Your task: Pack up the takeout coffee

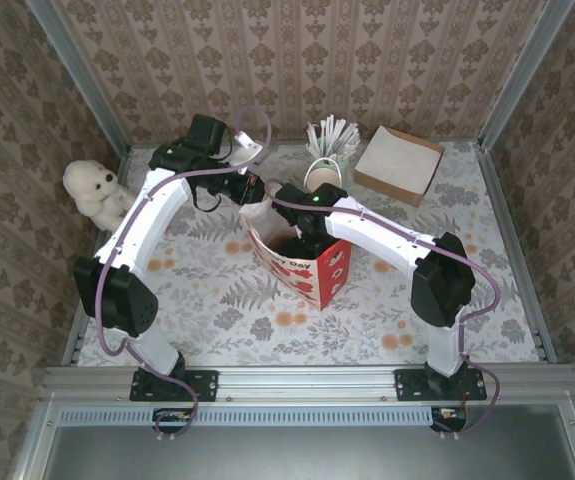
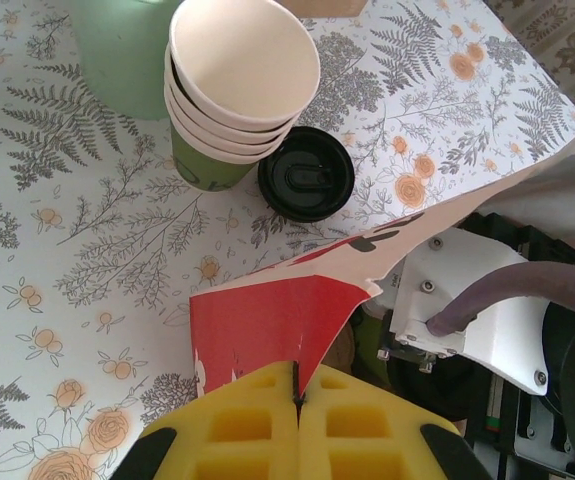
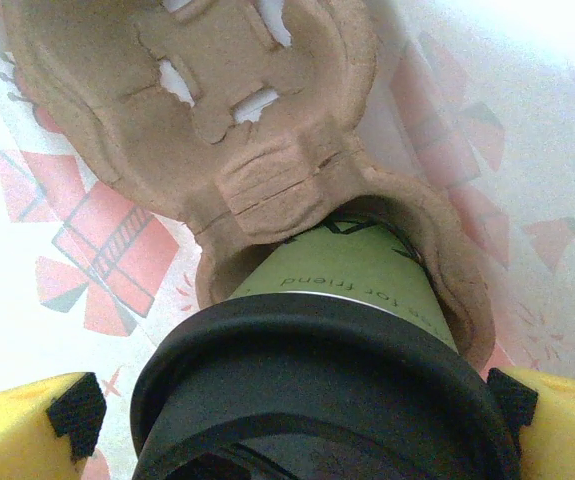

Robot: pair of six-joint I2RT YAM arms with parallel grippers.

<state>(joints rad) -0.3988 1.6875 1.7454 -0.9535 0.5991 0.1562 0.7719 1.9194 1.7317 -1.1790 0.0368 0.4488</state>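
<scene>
The coffee [image 3: 357, 280] sits upright in a socket of the pulp tray [image 3: 257, 100] inside the bag [image 1: 333, 272], near the middle of the surface [image 1: 217, 300]. The right hand [image 3: 292, 425] reaches into the bag, fingers spread open either side of the lid [image 3: 317, 370]. The left hand [image 2: 297, 400] is clamped on the bag's rim, on its side toward the far edge

The takeout coffee [image 3: 367, 275], a green cup (black lid on), sits in a pulp carrier's [image 3: 217, 90] socket.
</scene>
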